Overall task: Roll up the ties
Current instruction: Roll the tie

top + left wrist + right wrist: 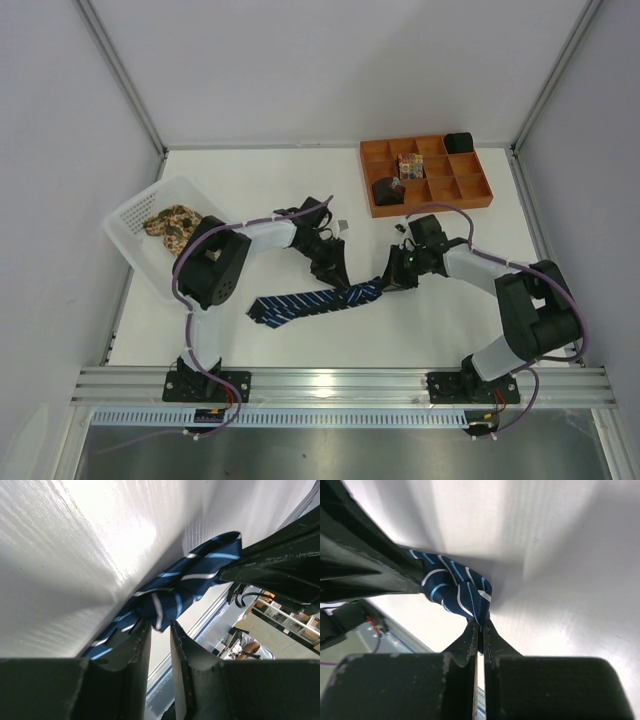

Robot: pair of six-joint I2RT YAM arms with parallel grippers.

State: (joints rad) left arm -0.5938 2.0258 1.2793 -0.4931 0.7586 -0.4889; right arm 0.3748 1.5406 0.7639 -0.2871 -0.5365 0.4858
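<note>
Reaching the navy tie (300, 303) from both sides toward the table's (250, 180) front edge, the part-open left gripper (158, 625) and the tightly clamped right gripper (481, 624) hide its narrow end from above; pale stripes bunch into a fold at their tips, the wide end lying flat.

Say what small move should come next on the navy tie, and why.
Probably the right gripper should curl its pinched end over toward the wide end to start the roll: it is shut on the narrow end of the navy tie, the left gripper sits at the same bunch, and the rest lies flat.
</note>
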